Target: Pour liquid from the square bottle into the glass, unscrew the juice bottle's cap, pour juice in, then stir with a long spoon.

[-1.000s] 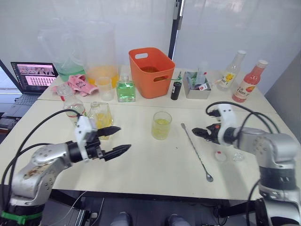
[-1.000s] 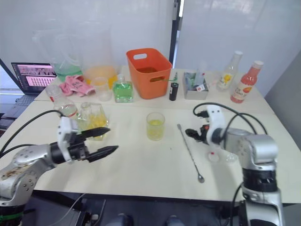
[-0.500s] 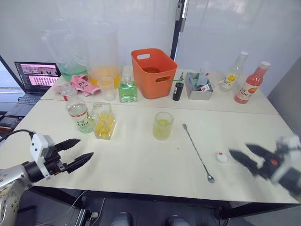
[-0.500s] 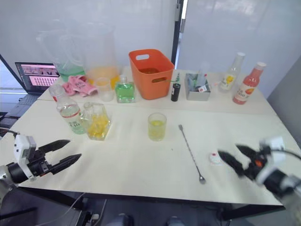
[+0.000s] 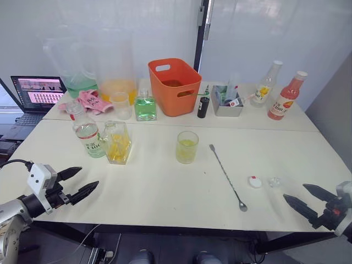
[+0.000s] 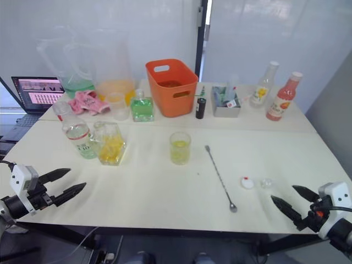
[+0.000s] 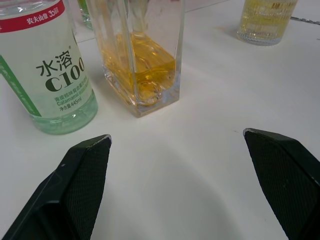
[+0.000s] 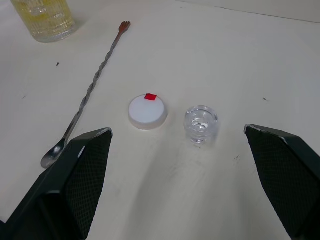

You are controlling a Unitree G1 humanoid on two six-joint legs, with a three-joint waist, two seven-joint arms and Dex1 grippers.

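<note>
On the tabletop (image 5: 165,192), the glass (image 5: 187,147) stands near the middle holding yellow liquid, with the long spoon (image 5: 228,177) lying just to its right and the white cap (image 5: 254,181) resting beyond the spoon beside a small clear piece (image 5: 274,181). Toward the robot's left, the juice bottle (image 5: 86,132) stands uncapped just beside the square bottle (image 5: 116,142). At the near edge, the left end effector (image 5: 74,183) and the right end effector (image 5: 309,199) both hover with fingers spread, grasping nothing, well apart from the bottles and the glass.
</note>
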